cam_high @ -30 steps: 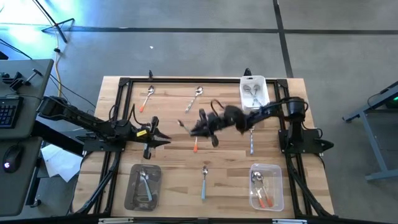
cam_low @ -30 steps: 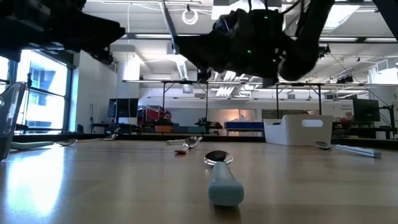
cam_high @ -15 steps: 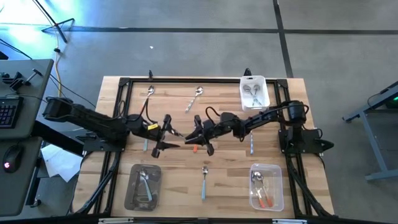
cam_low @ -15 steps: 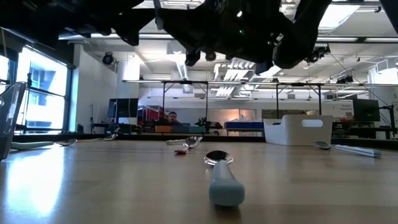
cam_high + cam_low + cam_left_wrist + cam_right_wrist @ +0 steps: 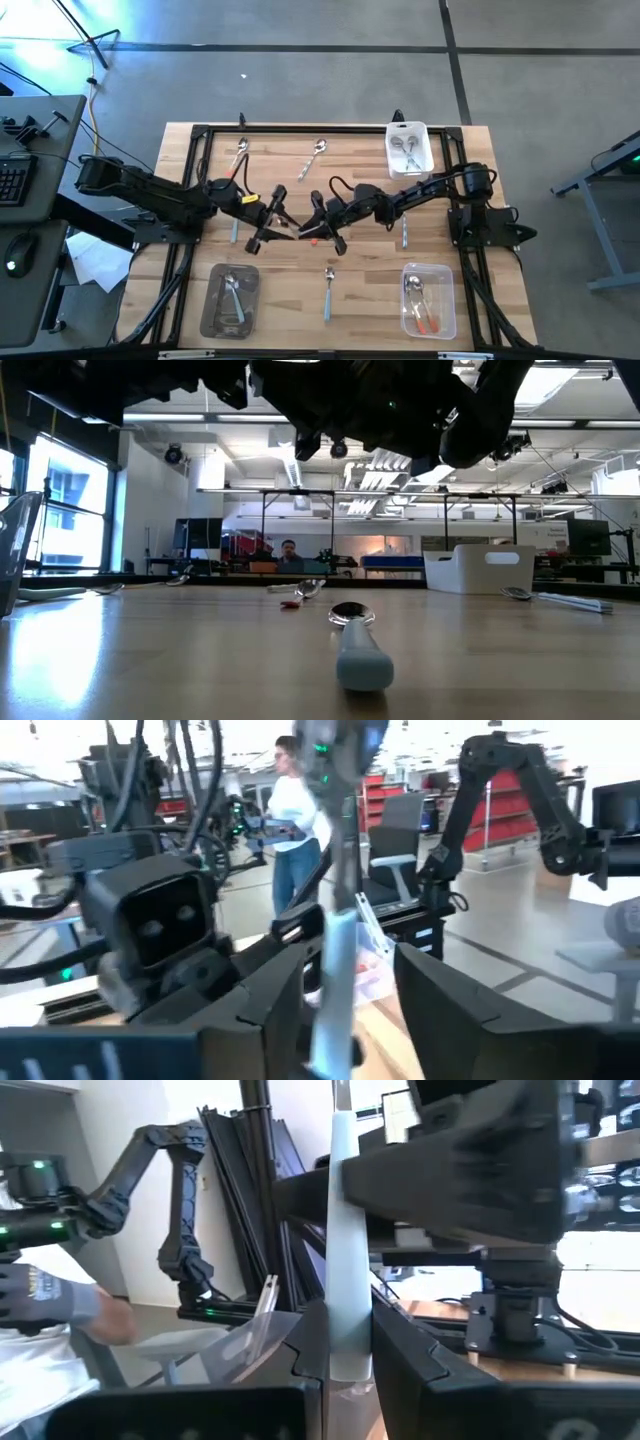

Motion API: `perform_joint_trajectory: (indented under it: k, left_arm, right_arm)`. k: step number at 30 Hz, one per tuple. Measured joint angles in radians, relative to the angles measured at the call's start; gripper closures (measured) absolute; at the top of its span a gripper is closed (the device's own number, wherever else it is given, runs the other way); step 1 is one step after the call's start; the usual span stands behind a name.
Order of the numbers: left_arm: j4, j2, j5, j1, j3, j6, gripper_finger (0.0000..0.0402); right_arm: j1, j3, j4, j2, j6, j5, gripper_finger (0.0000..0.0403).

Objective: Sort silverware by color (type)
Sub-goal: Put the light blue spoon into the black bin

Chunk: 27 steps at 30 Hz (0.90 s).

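Note:
Above the table's middle my two grippers meet nose to nose. My right gripper (image 5: 318, 222) (image 5: 348, 1342) is shut on a spoon with a light blue handle (image 5: 346, 1250). My left gripper (image 5: 288, 224) (image 5: 350, 970) is open, one finger on each side of that handle (image 5: 332, 982); whether a finger touches it I cannot tell. More silverware lies on the table: an orange-handled spoon (image 5: 313, 239) under the grippers, a blue one (image 5: 328, 285) toward the near edge, another blue one (image 5: 404, 232), a silver one (image 5: 318, 150) and an orange-handled one (image 5: 240, 152) at the far side. My right gripper pinches the wide end of the spoon's light blue handle (image 5: 350, 1360) between its two fingers. The fingers come level from the table's right and lie along the handle, which runs on forward between my left gripper's fingers. The spoon is lifted well clear of the table.
A white tub (image 5: 409, 148) with silver spoons stands at the far right. A clear tub (image 5: 230, 300) sits near left, another (image 5: 428, 302) with orange-handled spoons near right. A black frame (image 5: 300, 129) borders the table. A person (image 5: 288, 550) is in the room behind.
My left gripper has risen and gone toward the table's right, up to my right gripper, and has opened on the way. My right gripper has carried the blue-handled spoon a little toward the near edge, meeting it; the spoon's handle now lies between the left fingers.

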<state>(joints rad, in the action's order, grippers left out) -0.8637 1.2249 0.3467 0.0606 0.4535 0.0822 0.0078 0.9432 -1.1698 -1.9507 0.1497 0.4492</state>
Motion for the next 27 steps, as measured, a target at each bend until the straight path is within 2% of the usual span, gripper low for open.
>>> perform_joint_trajectory:
  k: [3,9,15,22,24,27]
  left_arm:
    - [0.002,0.023,0.030,-0.001,0.020,-0.024,0.0288]
    - [0.006,0.009,0.023,-0.002,0.030,-0.044,0.0381]
    - [0.097,-0.060,0.000,-0.018,0.029,-0.147,0.0381]
    - [0.295,-0.216,-0.016,-0.021,0.029,-0.257,0.0391]
    - [0.378,-0.276,-0.019,-0.020,0.034,-0.302,0.0391]
    - [0.607,-0.360,-0.030,0.005,0.075,-0.368,0.0391]
  right_arm:
    - [-0.001,0.000,0.002,0.000,0.000,0.002,0.0365]
    - [0.001,0.002,0.006,0.000,0.003,-0.010,0.0361]
    - [0.002,0.003,0.005,0.000,0.029,-0.080,0.0335]
    - [-0.023,-0.001,0.040,0.014,0.048,-0.166,0.0265]
    - [-0.038,-0.001,0.073,0.030,0.057,-0.162,0.0246]
    - [-0.065,-0.001,0.155,0.065,0.045,-0.162,0.0230]
